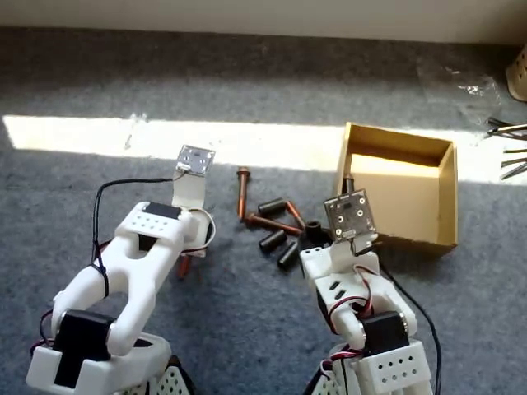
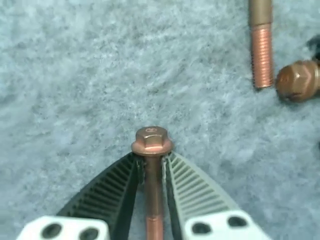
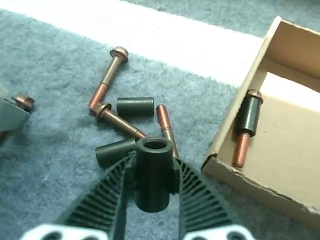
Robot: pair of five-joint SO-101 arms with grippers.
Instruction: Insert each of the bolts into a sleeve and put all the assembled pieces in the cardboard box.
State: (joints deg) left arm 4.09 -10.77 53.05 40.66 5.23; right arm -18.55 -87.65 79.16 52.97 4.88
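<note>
Left gripper (image 2: pixel 152 159) jaws clamp a bolt (image 2: pixel 151 141) by its shank; right gripper (image 3: pixel 153 162) jaws grip a sleeve (image 3: pixel 152 180), bore exposed (presumably for insertion). Cardboard box (image 1: pixel 395 140) lies at its 2 o'clock.

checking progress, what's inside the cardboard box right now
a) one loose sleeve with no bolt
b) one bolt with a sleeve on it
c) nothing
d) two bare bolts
b, the right wrist view shows a single sleeved bolt resting inside the cardboard box, next to its side wall, with nothing else in there.
</note>
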